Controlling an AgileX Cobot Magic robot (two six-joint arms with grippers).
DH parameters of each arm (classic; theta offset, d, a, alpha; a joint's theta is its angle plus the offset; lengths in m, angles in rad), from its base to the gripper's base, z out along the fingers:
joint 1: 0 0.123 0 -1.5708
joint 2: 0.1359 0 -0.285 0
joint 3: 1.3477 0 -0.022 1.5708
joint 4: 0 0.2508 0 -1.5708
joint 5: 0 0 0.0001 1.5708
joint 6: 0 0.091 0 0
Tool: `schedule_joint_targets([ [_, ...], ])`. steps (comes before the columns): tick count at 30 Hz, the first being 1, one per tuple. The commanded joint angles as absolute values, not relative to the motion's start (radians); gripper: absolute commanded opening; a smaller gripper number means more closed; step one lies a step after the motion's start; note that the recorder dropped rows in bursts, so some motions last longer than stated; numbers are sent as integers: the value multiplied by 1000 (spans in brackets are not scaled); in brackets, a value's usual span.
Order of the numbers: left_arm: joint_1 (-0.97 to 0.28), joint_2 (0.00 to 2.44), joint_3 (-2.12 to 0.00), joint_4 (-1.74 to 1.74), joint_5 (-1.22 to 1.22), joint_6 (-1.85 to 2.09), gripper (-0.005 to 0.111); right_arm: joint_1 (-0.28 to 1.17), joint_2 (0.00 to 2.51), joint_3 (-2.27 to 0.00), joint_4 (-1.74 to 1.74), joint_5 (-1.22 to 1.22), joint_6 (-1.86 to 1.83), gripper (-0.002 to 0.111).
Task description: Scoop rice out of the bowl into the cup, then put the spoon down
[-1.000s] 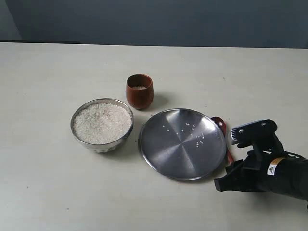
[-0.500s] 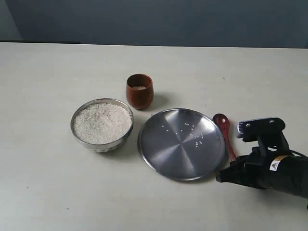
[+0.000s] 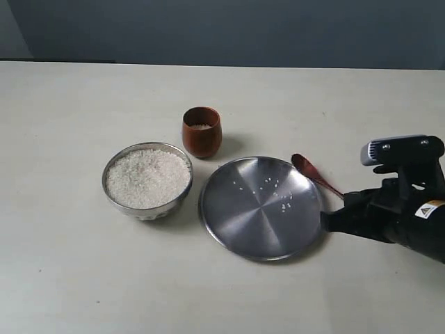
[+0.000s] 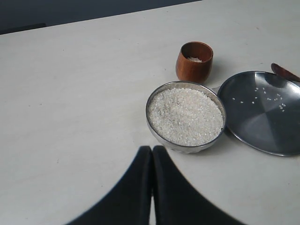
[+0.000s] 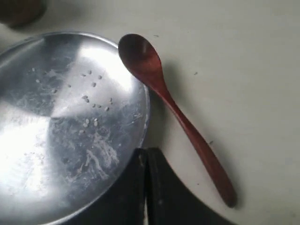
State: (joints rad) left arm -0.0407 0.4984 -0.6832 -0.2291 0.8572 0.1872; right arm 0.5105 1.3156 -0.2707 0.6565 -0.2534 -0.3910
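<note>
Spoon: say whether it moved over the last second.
Yes. The spoon shifted: its scoop end slid along the plate toward the cup.

The bowl [image 3: 149, 208] was shiny polished steel. The plate [image 3: 236, 219] was glossy metal with dull scuffed smears. The cup [image 3: 201, 141] and spoon [image 5: 165, 90] looked like glossy reddish-brown wood. The rice [image 3: 147, 177] was matt, white and granular, and the table [image 3: 69, 264] was matt, smooth and pale.

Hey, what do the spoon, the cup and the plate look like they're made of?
Spoon: reddish-brown, smooth, dull sheen; looks like wood, though lacquered plastic can't be ruled out. Cup: same reddish-brown, glossy highlight on its side; probably varnished wood. Plate: grey metal, likely steel, with bright reflections and fine scuffs.
</note>
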Motion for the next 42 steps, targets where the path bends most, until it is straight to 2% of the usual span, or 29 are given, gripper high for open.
schedule_joint_targets([
  [1, -43, 501, -689, -224, 844, 187, 0, 512, 1309, -275, 735, -259, -546, -1],
  [5, -43, 501, -689, -222, 844, 187, 0, 512, 1309, -275, 785, -294, -692, -1],
  [11, -43, 501, -689, -210, 844, 187, 0, 462, 1355, -277, 1041, -382, -980, -1],
  [17, -43, 501, -689, -200, 844, 187, 0, 396, 1427, -380, 1126, -165, -1264, -1],
  [21, -43, 501, -689, -198, 844, 187, 0, 375, 1432, -431, 1199, -169, -1492, -1],
  [25, -43, 501, -689, -198, 844, 187, 0, 303, 1432, -436, 1397, -186, -1803, -1],
  [27, -43, 501, -689, -198, 844, 187, 0, 241, 1432, -439, 1531, -75, -1914, -1],
  [30, -43, 501, -689, -197, 844, 187, 0, 180, 1432, -447, 1537, 136, -1906, -1],
  [37, -43, 501, -689, -197, 844, 187, 0, 128, 1507, -460, 1366, 149, -1815, -1],
  [42, -43, 501, -689, -197, 844, 187, 0, 128, 1550, -457, 1412, -18, -1797, -1],
])
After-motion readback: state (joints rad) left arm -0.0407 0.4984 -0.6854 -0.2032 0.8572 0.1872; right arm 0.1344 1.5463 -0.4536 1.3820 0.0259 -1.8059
